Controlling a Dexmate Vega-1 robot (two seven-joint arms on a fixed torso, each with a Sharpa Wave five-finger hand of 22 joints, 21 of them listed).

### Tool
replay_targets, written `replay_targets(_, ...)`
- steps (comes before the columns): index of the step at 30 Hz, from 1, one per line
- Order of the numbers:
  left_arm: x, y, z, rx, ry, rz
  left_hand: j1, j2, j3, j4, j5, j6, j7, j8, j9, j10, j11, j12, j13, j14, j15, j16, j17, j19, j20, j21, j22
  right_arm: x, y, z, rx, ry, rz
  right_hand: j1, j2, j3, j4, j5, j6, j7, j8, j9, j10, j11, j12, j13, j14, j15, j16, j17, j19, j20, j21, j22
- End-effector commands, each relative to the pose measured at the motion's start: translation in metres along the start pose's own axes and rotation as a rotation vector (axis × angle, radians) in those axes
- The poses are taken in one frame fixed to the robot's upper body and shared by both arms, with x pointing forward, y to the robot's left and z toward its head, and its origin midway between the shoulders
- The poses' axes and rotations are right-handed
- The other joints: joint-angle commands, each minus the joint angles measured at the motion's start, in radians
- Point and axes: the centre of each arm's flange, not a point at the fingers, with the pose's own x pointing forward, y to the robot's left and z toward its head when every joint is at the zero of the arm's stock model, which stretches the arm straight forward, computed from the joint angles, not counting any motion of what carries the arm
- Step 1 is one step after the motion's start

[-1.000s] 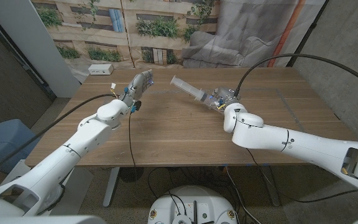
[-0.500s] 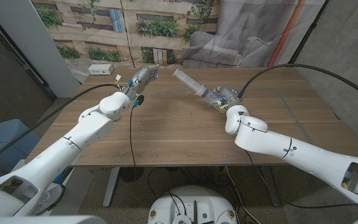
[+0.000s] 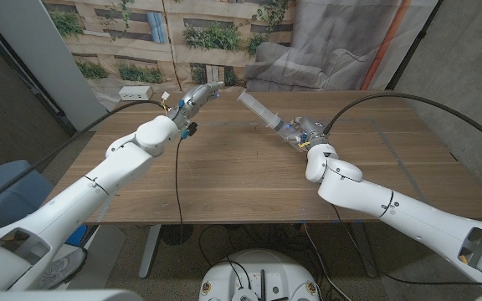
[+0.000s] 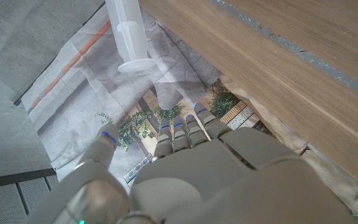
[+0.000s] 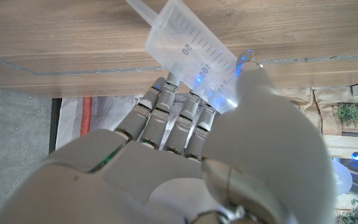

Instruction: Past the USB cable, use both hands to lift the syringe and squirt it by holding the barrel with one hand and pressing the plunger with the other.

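The right robot hand (image 3: 301, 131) pinches the syringe (image 3: 262, 115) barrel, its long axis pointing to ten o'clock, toward the nearby empty, loosely spread left robot hand (image 3: 197, 97).

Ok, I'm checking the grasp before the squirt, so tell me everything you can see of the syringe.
The syringe is clear plastic, with printed graduation marks on its barrel and a round flange at the plunger end. It is lifted off the table, tilted, its plunger end toward the left hand. The right hand grips the barrel between fingers and thumb. The left hand's fingers reach toward the plunger, apparently short of it. No liquid is discernible.
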Motion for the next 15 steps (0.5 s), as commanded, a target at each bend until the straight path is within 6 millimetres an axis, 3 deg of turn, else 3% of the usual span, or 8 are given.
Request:
replay_targets(1, 0.0009, 0.0016, 0.0157, 0.074, -0.064, -0.033, 0.005, 0.058, -0.005, -0.001, 0.001, -0.003, -0.013, 0.0, 0.004, -0.002, -0.012, -0.002, 0.003, -0.001, -0.016, -0.001, 0.004, -0.005, -0.015, -0.004, 0.005, 0.003, 0.0027, -0.0099, 0.004, 0.013, -0.008, 0.049, 0.123, 0.012, 0.014, 0.005, 0.043, -0.035, 0.005, 0.004, 0.055, -0.049, 0.0, 0.003, 0.035, -0.191, -0.005, 0.003, 0.006, -0.094, 0.007, 0.003)
replay_targets(8, 0.0009, 0.0002, 0.0156, 0.069, -0.086, -0.056, -0.008, 0.06, -0.008, 0.011, 0.003, -0.003, -0.029, -0.003, 0.004, 0.035, -0.043, 0.008, 0.001, -0.019, -0.023, -0.003, 0.006, -0.035, -0.029, -0.014, 0.005, 0.0027, 0.0018, -0.0107, -0.006, 0.006, -0.022, 0.049, 0.122, 0.011, 0.014, 0.005, 0.042, -0.036, 0.002, 0.003, 0.057, -0.049, -0.002, 0.004, 0.036, -0.191, -0.008, 0.004, 0.007, -0.094, 0.007, 0.003)
replay_targets(15, 0.0041, -0.0036, 0.0112, 0.055, -0.097, -0.086, -0.009, 0.065, -0.01, 0.013, 0.004, -0.009, -0.035, -0.007, 0.003, 0.021, -0.049, -0.002, -0.001, -0.045, -0.035, -0.008, 0.005, -0.048, -0.035, -0.016, 0.005, 0.002, -0.0001, -0.0093, -0.01, -0.012, -0.033, 0.05, 0.123, 0.01, 0.014, 0.005, 0.051, -0.035, 0.004, 0.003, 0.061, -0.049, -0.003, 0.006, 0.038, -0.192, -0.01, 0.006, 0.007, -0.094, 0.007, 0.003)
